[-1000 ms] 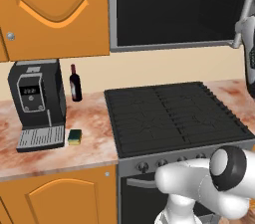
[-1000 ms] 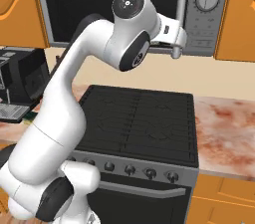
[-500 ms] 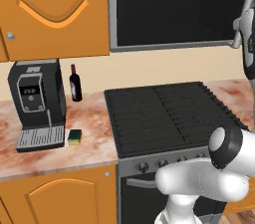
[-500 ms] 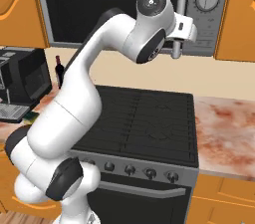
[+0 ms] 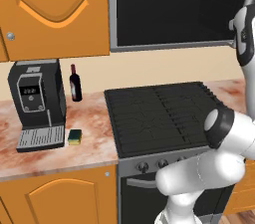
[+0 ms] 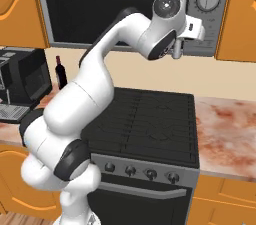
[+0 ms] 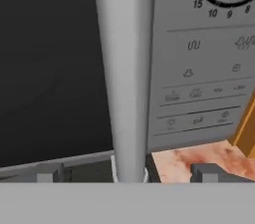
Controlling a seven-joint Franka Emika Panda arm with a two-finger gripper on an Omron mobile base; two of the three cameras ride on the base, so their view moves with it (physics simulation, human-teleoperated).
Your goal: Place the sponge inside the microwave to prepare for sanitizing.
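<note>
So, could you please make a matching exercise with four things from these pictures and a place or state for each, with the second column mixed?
Things:
1. sponge
2. bottle
3. microwave door
4. pincer

Places or states:
A. closed
B. open, a finger on either side of the handle
C. on the counter, in front of the coffee machine's right side
D. upright by the wall, beside the coffee machine

Pairs: 1-C, 2-D, 3-A, 4-B

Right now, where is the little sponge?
In the left base view, the sponge lies on the counter, just right of the coffee machine's tray, left of the stove.
</note>
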